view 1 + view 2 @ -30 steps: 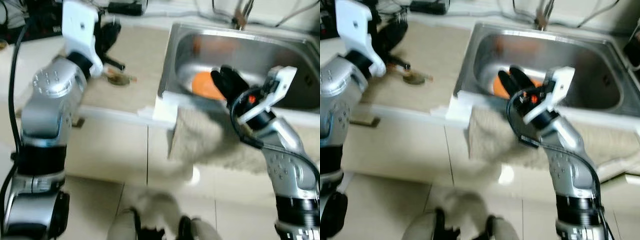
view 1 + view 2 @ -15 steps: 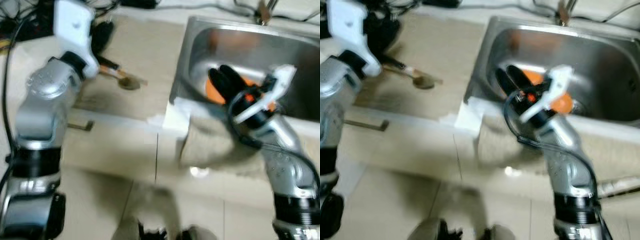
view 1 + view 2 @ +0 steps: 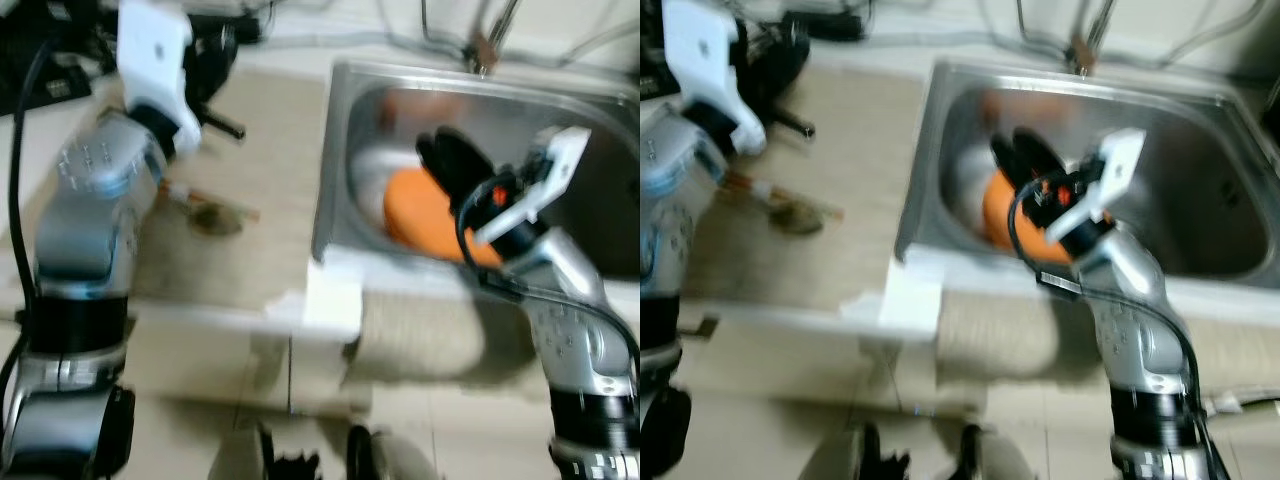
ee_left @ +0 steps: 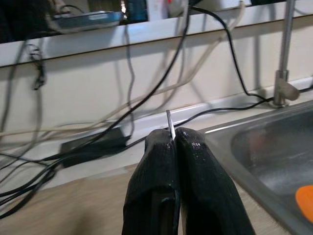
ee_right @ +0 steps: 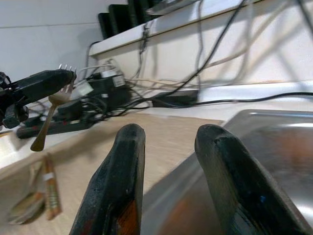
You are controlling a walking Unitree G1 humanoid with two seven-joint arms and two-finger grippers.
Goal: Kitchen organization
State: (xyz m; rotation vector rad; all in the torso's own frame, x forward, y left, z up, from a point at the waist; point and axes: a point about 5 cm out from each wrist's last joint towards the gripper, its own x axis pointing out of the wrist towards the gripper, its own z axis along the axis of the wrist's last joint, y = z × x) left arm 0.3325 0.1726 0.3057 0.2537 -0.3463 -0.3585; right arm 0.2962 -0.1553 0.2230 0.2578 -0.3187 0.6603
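Note:
My left gripper [image 4: 174,139] is raised over the back of the beige counter [image 3: 270,150], shut on a metal fork [image 5: 51,115] whose tines stick up past the fingertips. My right gripper [image 5: 171,134] hangs open over the steel sink [image 3: 1200,200], well above an orange dish [image 3: 420,215] lying in the basin, with nothing between its fingers. On the counter, left of the sink, lie a brownish spoon [image 3: 215,215] and a small stick beside it.
A faucet [image 3: 490,40] stands behind the sink. Cables and a black power strip [image 4: 93,144] run along the back wall. A white sheet [image 3: 330,300] and a grey towel [image 3: 420,335] hang over the counter's front edge, with tiled floor below.
The whole picture has swayed and blurred, so the camera has moved. My right gripper stays open over the orange dish and my left gripper stays raised with the fork.

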